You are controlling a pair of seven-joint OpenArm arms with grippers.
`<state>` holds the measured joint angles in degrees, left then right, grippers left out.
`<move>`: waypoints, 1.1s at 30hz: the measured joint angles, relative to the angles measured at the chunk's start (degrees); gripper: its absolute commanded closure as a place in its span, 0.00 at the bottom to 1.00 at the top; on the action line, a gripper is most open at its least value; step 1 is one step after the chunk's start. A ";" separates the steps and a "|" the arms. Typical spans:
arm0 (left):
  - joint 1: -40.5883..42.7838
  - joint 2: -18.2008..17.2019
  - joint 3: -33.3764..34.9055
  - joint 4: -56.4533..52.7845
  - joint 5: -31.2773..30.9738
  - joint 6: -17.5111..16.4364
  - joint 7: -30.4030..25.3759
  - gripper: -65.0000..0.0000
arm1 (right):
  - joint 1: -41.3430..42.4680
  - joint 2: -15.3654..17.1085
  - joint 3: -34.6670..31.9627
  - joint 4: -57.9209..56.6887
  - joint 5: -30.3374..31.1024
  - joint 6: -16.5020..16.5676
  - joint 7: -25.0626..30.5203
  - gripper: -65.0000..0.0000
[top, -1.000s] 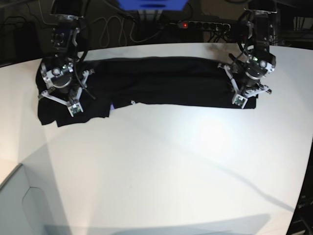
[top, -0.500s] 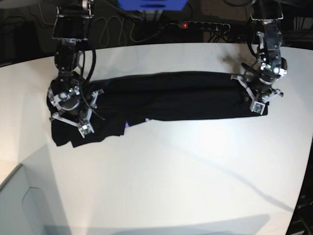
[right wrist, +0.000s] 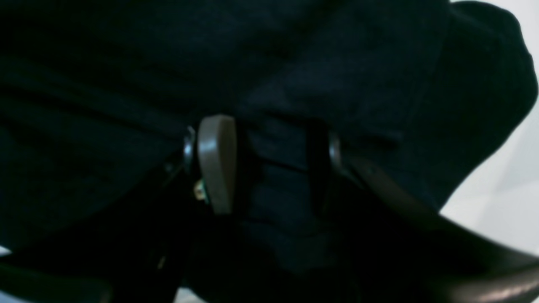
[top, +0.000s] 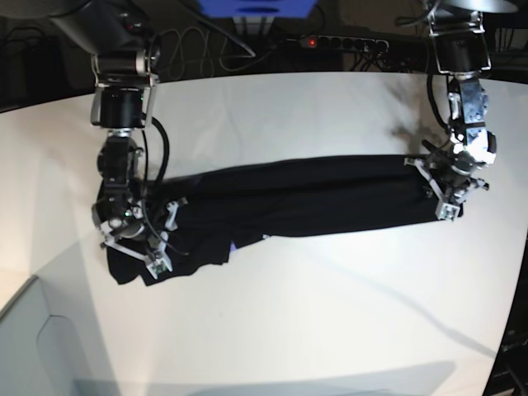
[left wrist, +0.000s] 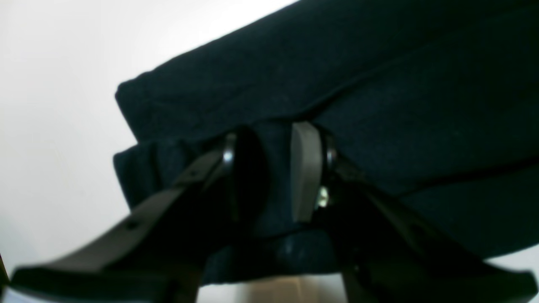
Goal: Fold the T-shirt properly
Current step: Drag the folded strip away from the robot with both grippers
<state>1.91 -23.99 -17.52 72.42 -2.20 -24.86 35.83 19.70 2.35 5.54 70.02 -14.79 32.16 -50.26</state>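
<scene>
Fingers point(left wrist: 305, 168) of the left gripper point(top: 450, 183) and right gripper point(top: 132, 235) each pinch an end of the T-shirt point(top: 305, 196) stretched across the table point(top: 313, 313), so they'd best travel level, keeping it taut

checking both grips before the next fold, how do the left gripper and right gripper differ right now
The left gripper pinches the T-shirt's neat, straight end; the right gripper holds the bunched, rumpled end. The left gripper sits farther back on the table, the right nearer the front. Both are part open on black fabric.
</scene>
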 measured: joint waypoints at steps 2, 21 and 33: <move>-1.03 0.17 0.04 0.00 0.48 -0.02 1.81 0.74 | 0.28 0.00 0.00 -0.04 0.00 0.00 0.24 0.59; 0.24 1.33 0.76 20.70 2.93 0.09 15.15 0.54 | -2.64 -0.79 -1.88 31.74 -2.51 0.15 -13.35 0.59; 6.78 -5.70 -16.20 25.64 -22.51 0.37 23.04 0.52 | -10.84 -8.76 -13.73 46.29 -9.01 2.56 -18.51 0.59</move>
<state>8.69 -29.69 -33.71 98.06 -24.71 -24.49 58.87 8.86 -6.42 -8.19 116.31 -23.79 34.72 -68.77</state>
